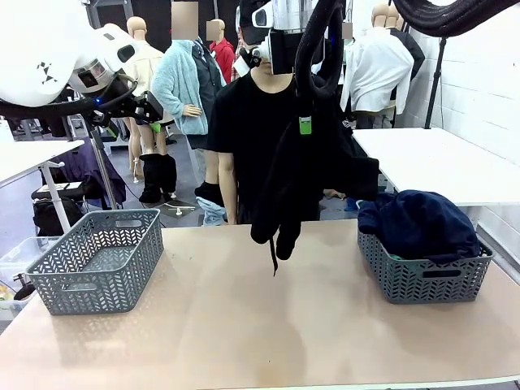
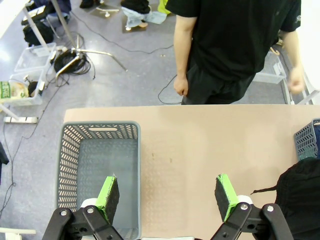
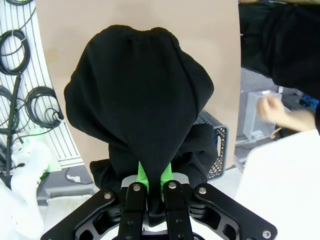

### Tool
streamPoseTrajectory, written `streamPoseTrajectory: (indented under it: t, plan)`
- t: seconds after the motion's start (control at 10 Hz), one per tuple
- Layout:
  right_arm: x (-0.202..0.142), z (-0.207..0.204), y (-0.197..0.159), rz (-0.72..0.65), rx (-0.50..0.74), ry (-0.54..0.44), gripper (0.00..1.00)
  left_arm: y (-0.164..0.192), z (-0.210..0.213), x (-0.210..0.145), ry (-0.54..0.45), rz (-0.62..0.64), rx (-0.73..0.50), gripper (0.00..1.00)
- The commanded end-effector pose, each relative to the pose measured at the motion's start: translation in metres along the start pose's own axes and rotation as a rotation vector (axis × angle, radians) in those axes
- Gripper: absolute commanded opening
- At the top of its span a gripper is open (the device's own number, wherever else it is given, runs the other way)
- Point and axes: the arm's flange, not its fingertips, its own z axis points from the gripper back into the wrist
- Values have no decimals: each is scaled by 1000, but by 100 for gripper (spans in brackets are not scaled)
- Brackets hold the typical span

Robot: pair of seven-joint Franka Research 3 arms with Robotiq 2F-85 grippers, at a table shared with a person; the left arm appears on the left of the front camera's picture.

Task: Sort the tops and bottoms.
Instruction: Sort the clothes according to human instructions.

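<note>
My right gripper [image 3: 154, 181] is clamped on a black garment [image 1: 280, 191] hanging above the table's [image 1: 260, 325] far edge, my left gripper [image 2: 167, 196] gapes over the left basket [image 2: 70, 165], and the navy shirt [image 1: 422, 223] fills the right basket [image 1: 422, 280].

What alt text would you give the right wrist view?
The right gripper is shut on a black garment, which hangs bunched below it over the tan table. A grey basket corner shows behind the cloth, and a person's blurred hand at the right.
</note>
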Motion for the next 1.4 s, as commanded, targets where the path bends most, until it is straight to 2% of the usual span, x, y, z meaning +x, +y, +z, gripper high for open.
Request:
streamPoseTrajectory:
  t: [0.0,1.3]
  plan:
    - [-2,2,0,8,-11,-14,0,-1,0,0,1,21,13,100]
    - [-2,2,0,8,-11,-14,0,-1,0,0,1,21,13,100]
